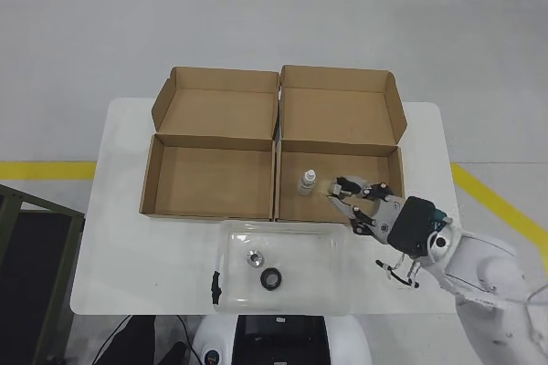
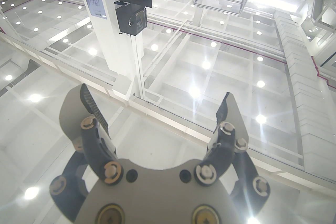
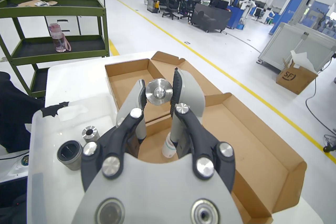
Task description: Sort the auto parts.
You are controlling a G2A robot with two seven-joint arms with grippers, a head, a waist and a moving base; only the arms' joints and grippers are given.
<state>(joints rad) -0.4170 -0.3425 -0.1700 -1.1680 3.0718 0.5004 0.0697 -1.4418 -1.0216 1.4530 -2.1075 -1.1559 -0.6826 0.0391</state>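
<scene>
**Right end effector (image 3: 158, 97) clamped on a round steel disc (image 3: 159, 92) above the right cardboard box (image 1: 379, 166).**

Its fingers are part-way closed on the disc's rim, near a small white bottle (image 1: 307, 182) standing inside that box. The left cardboard box (image 1: 205, 182) sits just beside. Nearer the robot, a clear plastic bin (image 1: 310, 274) on the white bench (image 1: 128, 265) holds a steel sleeve (image 1: 254, 258) and a dark ring (image 1: 272, 278). The left end effector (image 2: 156, 96) is spread wide, gripping nothing, pointed at the ceiling.
</scene>
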